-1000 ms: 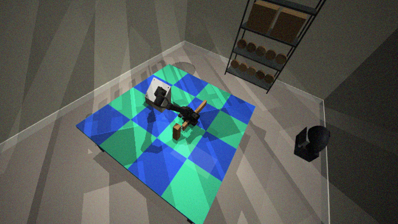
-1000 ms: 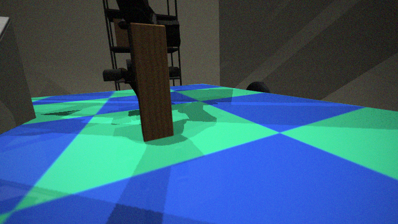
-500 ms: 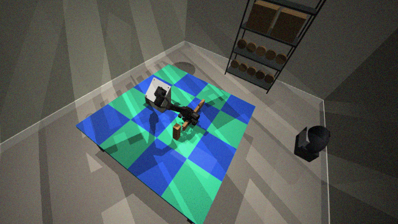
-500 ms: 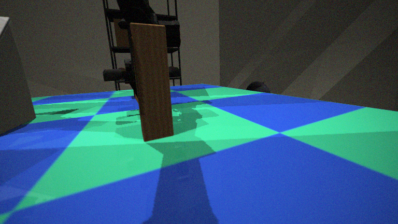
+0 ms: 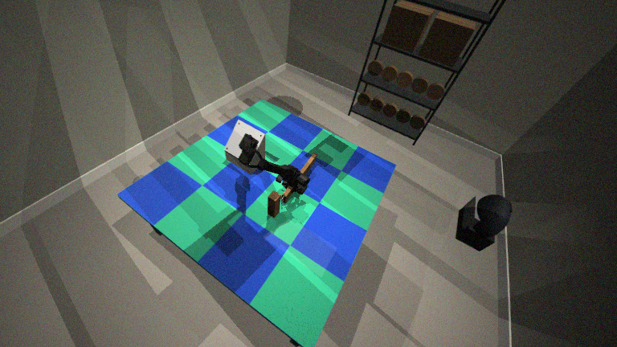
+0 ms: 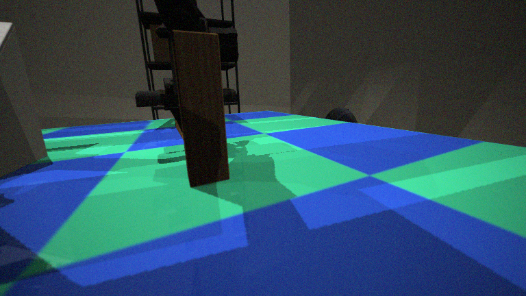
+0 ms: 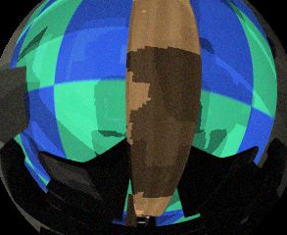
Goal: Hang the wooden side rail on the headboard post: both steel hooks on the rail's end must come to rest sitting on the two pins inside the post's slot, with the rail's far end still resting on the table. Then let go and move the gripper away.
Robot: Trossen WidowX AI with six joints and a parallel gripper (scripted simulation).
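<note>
Wrist view: pincer (image 7: 145, 186) clamps side rail (image 7: 163, 92)
</note>
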